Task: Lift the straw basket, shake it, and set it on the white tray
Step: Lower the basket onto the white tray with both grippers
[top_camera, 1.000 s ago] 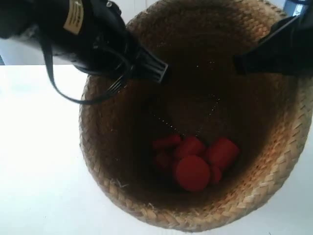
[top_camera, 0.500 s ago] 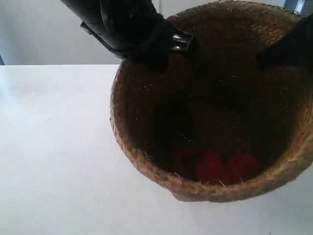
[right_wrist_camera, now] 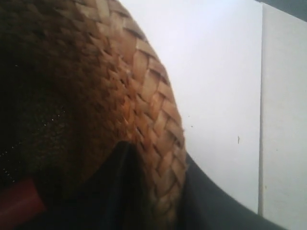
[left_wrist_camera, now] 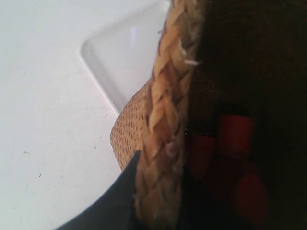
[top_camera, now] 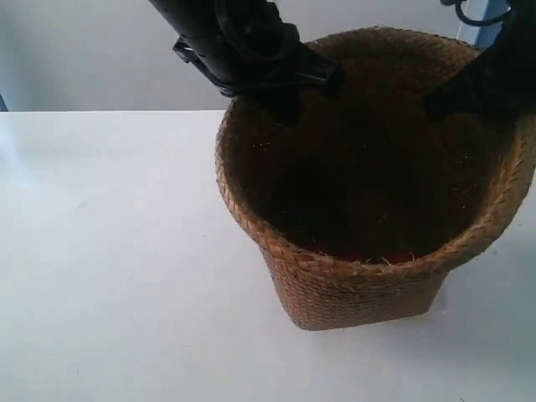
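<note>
judged step: setting the straw basket (top_camera: pixel 360 285) down on the white tray (left_wrist_camera: pixel 124 57). lower both sides evenly, keeping the base level and centred over the tray. the left end effector (left_wrist_camera: pixel 158 201) and right end effector (right_wrist_camera: pixel 158 191) each clamp the braided rim. the basket hangs upright below them, low over the counter (top_camera: pixel 109 251), its base at the tray's edge; contact cannot be told.

No legible text anywhere.
</note>
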`<move>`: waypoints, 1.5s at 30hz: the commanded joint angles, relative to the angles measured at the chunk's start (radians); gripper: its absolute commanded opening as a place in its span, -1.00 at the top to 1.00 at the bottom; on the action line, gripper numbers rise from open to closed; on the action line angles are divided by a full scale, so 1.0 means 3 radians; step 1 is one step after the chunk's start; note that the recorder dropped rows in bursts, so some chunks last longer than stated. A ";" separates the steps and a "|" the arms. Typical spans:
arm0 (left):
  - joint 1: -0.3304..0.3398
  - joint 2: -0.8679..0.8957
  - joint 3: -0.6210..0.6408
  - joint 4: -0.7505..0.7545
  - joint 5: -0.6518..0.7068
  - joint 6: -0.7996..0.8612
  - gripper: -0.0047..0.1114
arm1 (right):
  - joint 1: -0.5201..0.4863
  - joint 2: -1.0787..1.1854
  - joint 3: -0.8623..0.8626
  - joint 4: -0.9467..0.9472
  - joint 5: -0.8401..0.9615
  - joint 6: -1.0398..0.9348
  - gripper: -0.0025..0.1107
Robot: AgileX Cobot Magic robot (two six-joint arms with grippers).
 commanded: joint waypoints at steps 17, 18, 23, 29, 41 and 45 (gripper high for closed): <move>-0.0018 0.0519 -0.0696 -0.0078 -0.0488 0.0120 0.92 | -0.0207 0.0297 -0.0172 -0.0006 -0.0122 -0.0262 0.96; -0.0018 0.0519 -0.0696 -0.0078 -0.0521 0.0120 0.92 | -0.0232 0.0328 -0.0172 -0.0006 -0.0123 -0.0251 0.96; -0.0018 0.0526 -0.0696 -0.0038 -0.0702 0.0120 0.92 | -0.0338 0.0391 -0.0177 0.0001 -0.0136 -0.0238 0.96; -0.0018 0.0654 -0.0696 -0.0021 -0.0835 0.0141 0.92 | -0.0338 0.0384 -0.0177 0.0020 0.0097 -0.0238 0.96; -0.0018 0.0786 -0.0696 0.0573 -0.1015 -0.0135 0.92 | -0.0338 0.0469 -0.0177 0.0095 -0.0172 -0.0238 0.96; -0.0018 0.0786 -0.0696 0.0609 -0.1069 -0.0186 0.92 | -0.0338 0.0587 -0.0177 0.0095 -0.0180 -0.0238 0.96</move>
